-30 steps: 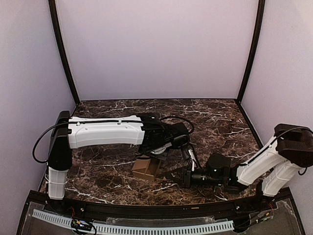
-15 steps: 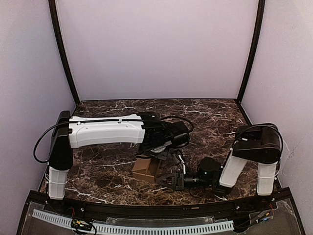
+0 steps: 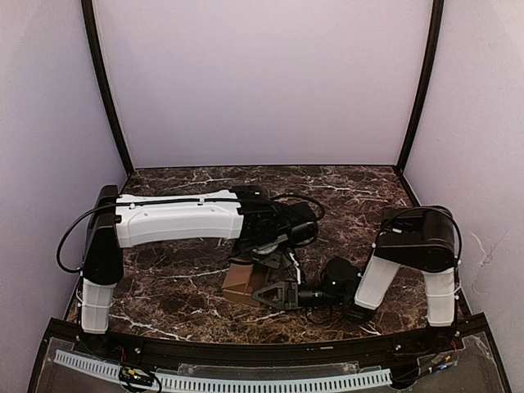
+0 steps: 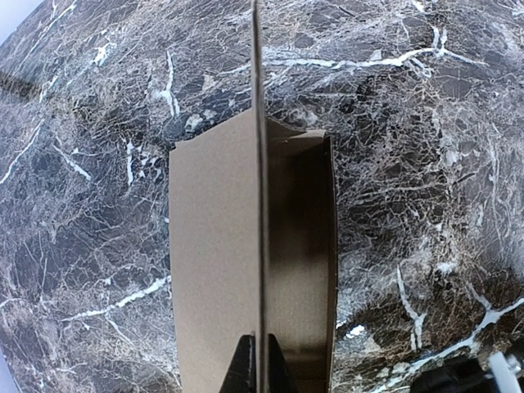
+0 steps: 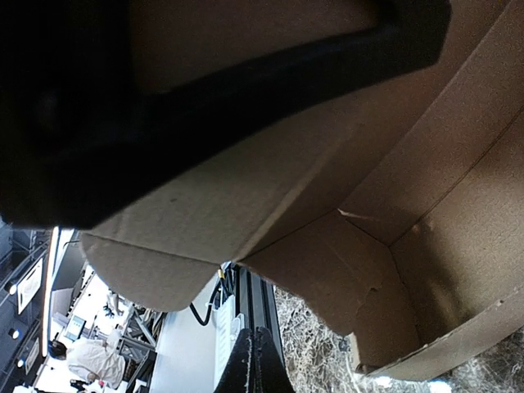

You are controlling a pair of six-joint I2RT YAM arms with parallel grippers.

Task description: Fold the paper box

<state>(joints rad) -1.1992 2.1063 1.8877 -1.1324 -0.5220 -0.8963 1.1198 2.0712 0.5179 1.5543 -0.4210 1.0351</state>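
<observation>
The paper box (image 3: 243,283) is a small tan carton standing open on the dark marble table (image 3: 352,196), near the front middle. My left gripper (image 3: 266,260) hangs over it from above. In the left wrist view its fingertips (image 4: 260,370) are shut on an upright flap of the box (image 4: 213,270), seen edge-on, with the open inside to the right. My right gripper (image 3: 272,295) lies low at the box's right side, pointing left. In the right wrist view its fingertips (image 5: 254,360) are shut and empty, just outside the open box (image 5: 327,188); the box's inner walls and a rounded flap fill that view.
Purple walls with black corner posts (image 3: 106,106) enclose the table on three sides. A black rail with a white cable chain (image 3: 246,381) runs along the near edge. The right arm's elbow (image 3: 417,237) is folded up at the right.
The right arm has folded back and its gripper has slid left along the table up to the box's open side. The left arm and the box have stayed put.
</observation>
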